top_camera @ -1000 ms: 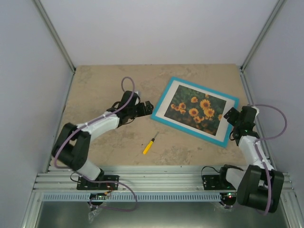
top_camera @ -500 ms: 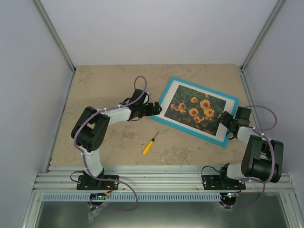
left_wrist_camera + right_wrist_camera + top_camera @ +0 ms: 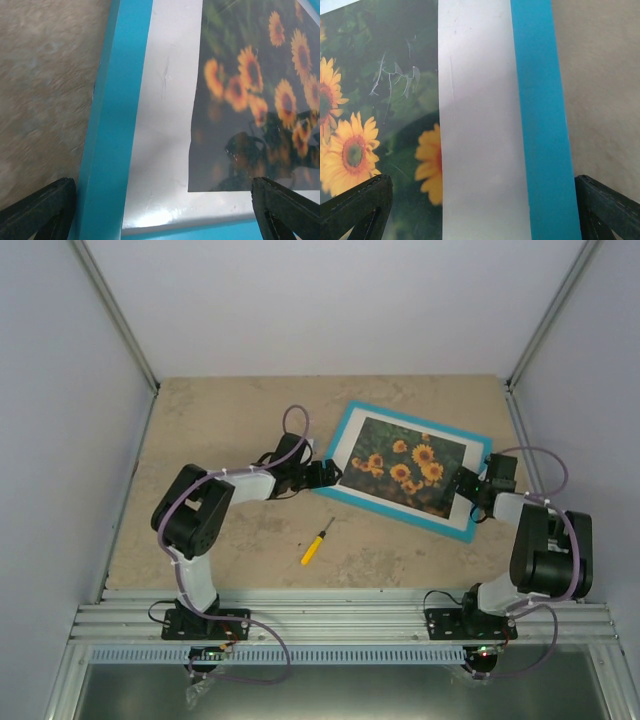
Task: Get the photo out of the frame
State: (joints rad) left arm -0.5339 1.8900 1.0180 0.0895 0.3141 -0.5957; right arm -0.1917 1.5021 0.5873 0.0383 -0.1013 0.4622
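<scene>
The frame (image 3: pixel 420 421) is a thin turquoise rectangle lying face up on the table, right of centre. Inside it the photo (image 3: pixel 405 465) of sunflowers sits in a white mat (image 3: pixel 165 125). My left gripper (image 3: pixel 328 475) is open at the frame's left corner. In the left wrist view (image 3: pixel 161 186) its fingers (image 3: pixel 40 207) straddle the turquoise bar (image 3: pixel 117 100), the mat and the photo's corner (image 3: pixel 250 100). My right gripper (image 3: pixel 468 490) is open at the frame's near right end. In the right wrist view (image 3: pixel 482 182) its fingers (image 3: pixel 355 207) span the photo (image 3: pixel 375 100), the mat (image 3: pixel 475 100) and the bar (image 3: pixel 540 100).
A yellow-handled screwdriver (image 3: pixel 315 543) lies on the beige table (image 3: pixel 220 420) in front of the frame, between the two arms. Grey walls close in the table on the left, back and right.
Both grippers have closed in on the frame's left corner and near right end. The frame has shifted and turned a little to the left.
</scene>
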